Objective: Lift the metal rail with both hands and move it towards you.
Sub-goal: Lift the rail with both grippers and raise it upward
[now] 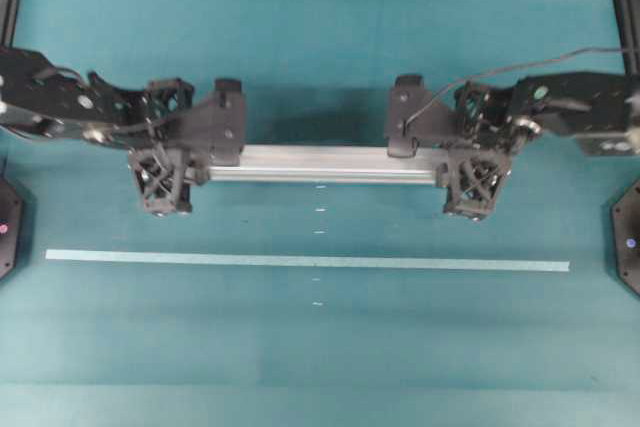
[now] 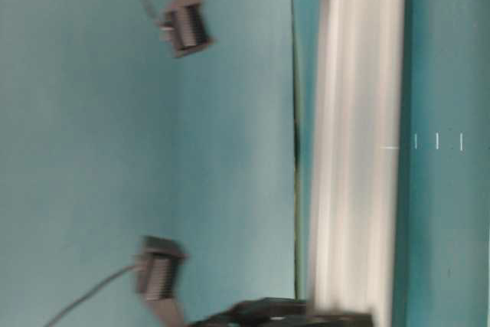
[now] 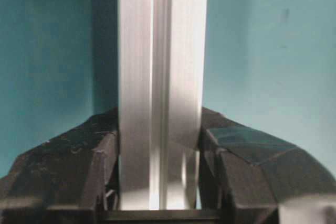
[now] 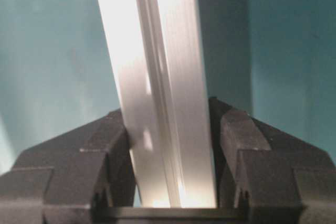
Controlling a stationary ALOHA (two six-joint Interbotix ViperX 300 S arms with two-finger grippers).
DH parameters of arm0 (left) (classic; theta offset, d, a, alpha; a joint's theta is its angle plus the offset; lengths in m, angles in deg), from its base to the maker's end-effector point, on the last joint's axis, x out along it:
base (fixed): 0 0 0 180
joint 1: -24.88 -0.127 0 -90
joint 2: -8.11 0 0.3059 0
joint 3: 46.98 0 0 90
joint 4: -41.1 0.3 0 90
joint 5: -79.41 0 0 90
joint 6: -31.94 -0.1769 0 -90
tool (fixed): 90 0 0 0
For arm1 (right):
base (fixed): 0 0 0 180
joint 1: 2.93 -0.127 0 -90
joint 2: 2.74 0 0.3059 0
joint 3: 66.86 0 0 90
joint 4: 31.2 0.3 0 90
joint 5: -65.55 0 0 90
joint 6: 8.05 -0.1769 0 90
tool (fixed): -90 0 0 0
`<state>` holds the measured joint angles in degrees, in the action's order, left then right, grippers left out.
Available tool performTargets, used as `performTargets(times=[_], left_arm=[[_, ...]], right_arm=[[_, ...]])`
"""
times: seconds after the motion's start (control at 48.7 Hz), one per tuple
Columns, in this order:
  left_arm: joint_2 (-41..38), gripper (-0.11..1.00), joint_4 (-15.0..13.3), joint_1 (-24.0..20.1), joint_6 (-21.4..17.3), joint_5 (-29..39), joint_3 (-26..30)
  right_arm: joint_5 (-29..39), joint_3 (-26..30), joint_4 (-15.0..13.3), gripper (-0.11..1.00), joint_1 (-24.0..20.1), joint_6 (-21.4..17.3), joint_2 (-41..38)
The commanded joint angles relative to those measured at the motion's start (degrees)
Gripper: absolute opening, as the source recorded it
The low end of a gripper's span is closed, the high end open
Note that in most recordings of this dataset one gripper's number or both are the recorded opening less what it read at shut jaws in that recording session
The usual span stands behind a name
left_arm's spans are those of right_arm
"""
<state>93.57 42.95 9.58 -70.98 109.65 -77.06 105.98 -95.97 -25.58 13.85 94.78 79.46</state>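
I see the long grooved silver aluminium rail pinched at both ends: black left gripper, black right gripper. No readable writing anywhere.

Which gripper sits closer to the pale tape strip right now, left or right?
Roughly equal. The left gripper and right gripper each clamp an end of the metal rail, both above the tape strip in the overhead view.

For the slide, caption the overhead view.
Both end effectors, left and right, grip the metal rail at opposite ends.
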Motion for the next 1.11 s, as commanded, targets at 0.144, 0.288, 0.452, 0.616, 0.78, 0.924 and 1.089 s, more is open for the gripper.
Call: performTargets(times=[0.144,0.288,0.452,0.616,0.78,0.924,1.089], left_arm=[[9.1,0.31,0.1,2.0,2.3,13.4,8.5],[12.0,0.31,0.1,4.5,2.4,19.2,12.7],[13.5,0.31,0.1,6.8,2.5,27.2,17.4],[14.2,0.31,0.1,7.4,2.5,33.4,23.6],[14.2,0.31,0.1,7.7,2.5,36.1,29.7],[13.8,0.31,0.1,9.8,2.7,39.5,35.4],[12.1,0.31,0.1,12.6,2.8,44.5,42.6]], right_arm=[[16.0,9.0,0.4,0.42,-0.2,-1.0,7.7],[24.5,14.9,0.4,0.42,-0.8,-3.0,11.2],[33.1,20.5,0.4,0.42,-1.5,-7.2,12.2],[40.5,26.0,0.4,0.42,-2.8,-9.8,12.2],[46.9,31.9,0.4,0.42,-4.0,-13.3,12.2],[49.5,36.8,0.4,0.42,-5.3,-15.9,12.5],[50.4,42.3,0.4,0.42,-7.8,-18.3,12.7]])
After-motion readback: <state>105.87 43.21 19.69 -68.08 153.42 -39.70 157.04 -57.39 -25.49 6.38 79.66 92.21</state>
